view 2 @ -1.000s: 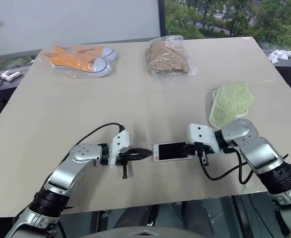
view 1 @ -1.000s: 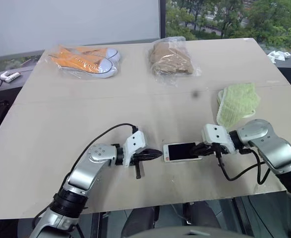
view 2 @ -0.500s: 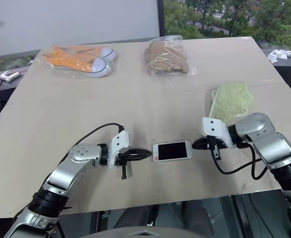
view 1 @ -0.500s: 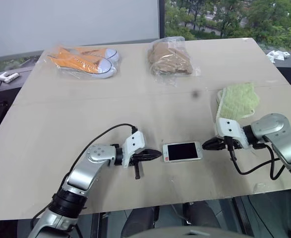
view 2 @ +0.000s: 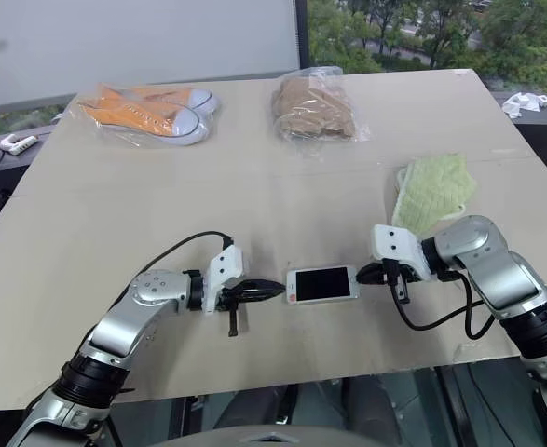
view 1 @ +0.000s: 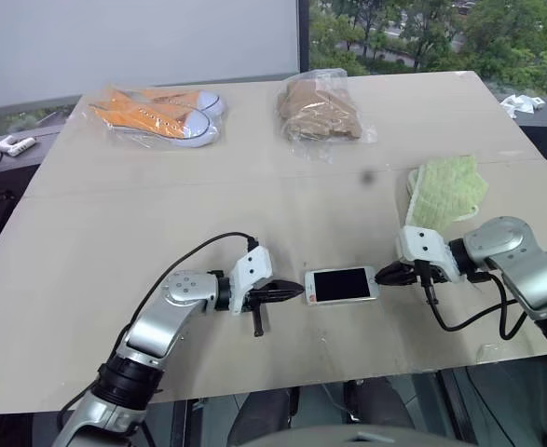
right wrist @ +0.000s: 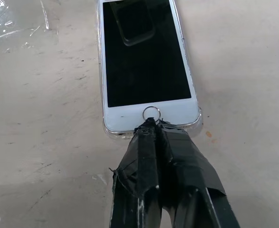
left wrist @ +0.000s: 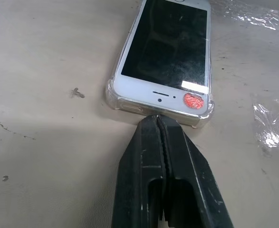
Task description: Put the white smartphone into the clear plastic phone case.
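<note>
Lying screen-up near the front edge of the beige desk (view 1: 161,196), the white smartphone with its black screen (view 1: 342,285) sits inside the clear plastic phone case (left wrist: 111,96), whose glinting rim wraps its corners. The left gripper (left wrist: 157,124) and right gripper (right wrist: 151,124), fingers pressed together, meet opposite ends. Seating appears nearly finished; pressing each end flush would likely come next. Bagged orange sneakers (view 1: 161,114), a bagged brown item (view 1: 321,108) and a green cloth (view 1: 447,194) lie well apart, obstructing nothing.
</note>
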Available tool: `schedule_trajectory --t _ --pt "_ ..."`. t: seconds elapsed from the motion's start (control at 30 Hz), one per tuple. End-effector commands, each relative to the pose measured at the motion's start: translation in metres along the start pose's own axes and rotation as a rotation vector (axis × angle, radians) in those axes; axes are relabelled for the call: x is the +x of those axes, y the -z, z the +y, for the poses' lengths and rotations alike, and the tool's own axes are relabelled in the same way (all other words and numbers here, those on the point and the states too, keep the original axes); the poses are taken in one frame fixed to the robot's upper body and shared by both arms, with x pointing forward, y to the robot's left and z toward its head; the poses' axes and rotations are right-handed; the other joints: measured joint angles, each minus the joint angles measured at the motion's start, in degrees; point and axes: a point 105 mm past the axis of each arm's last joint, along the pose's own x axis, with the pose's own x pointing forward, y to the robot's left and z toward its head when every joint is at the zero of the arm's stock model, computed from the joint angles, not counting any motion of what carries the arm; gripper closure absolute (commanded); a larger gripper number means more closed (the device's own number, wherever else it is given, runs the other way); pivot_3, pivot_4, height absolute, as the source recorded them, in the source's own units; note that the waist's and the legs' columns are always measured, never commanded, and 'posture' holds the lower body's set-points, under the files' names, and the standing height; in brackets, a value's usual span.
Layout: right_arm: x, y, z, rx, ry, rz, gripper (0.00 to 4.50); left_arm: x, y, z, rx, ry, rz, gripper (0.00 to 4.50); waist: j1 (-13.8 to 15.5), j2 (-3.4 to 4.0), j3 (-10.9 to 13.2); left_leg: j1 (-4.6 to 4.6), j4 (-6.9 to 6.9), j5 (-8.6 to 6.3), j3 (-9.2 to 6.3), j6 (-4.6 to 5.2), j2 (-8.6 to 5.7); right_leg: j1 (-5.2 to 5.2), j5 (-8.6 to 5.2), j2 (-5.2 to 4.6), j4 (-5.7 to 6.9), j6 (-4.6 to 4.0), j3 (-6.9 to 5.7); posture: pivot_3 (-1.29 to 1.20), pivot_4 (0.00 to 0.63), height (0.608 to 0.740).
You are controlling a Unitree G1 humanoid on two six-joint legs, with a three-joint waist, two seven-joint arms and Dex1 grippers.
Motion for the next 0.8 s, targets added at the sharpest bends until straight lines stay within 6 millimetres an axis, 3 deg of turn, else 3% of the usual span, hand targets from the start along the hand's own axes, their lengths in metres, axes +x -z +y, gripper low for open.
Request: schedule_trajectory --t 0.03,0.43,0.6,0.8 --pt "0.01 -0.007 0.006 -0.023 -0.029 -0.028 4.43 0.006 -0.004 -0.006 0.016 0.024 -0.009 4.5 -0.02 -0.01 -0.01 0.01 0.0 0.0 0.0 0.0 0.0 0.0 0.0 0.0 0.01 0.0 0.0 0.0 0.15 0.74" --pt "0.033 -0.016 0.019 -0.018 -0.072 -0.07 4.43 0.014 -0.008 -0.009 0.023 0.044 -0.023 4.5 -0.76 -0.14 -0.26 0.19 0.0 0.0 0.04 -0.01 0.02 0.1 0.0 0.02 0.14 0.0 0.07 0.0 0.15 0.74" --pt "0.025 -0.014 0.016 -0.02 -0.052 -0.069 4.43 0.011 -0.007 -0.008 0.024 0.038 -0.019 4.5 -0.79 -0.18 -0.32 0.25 0.01 0.0 0.03 -0.01 0.01 0.15 0.0 0.02 0.13 0.0 0.05 0.0 0.15 0.74" --pt "0.005 -0.022 0.009 0.002 -0.005 -0.113 4.43 -0.01 -0.002 0.005 0.04 -0.007 0.024 4.5 -0.88 -0.14 -0.28 0.16 0.0 0.0 0.02 -0.01 0.01 0.08 0.0 0.01 0.12 0.0 0.06 0.0 0.15 0.74"
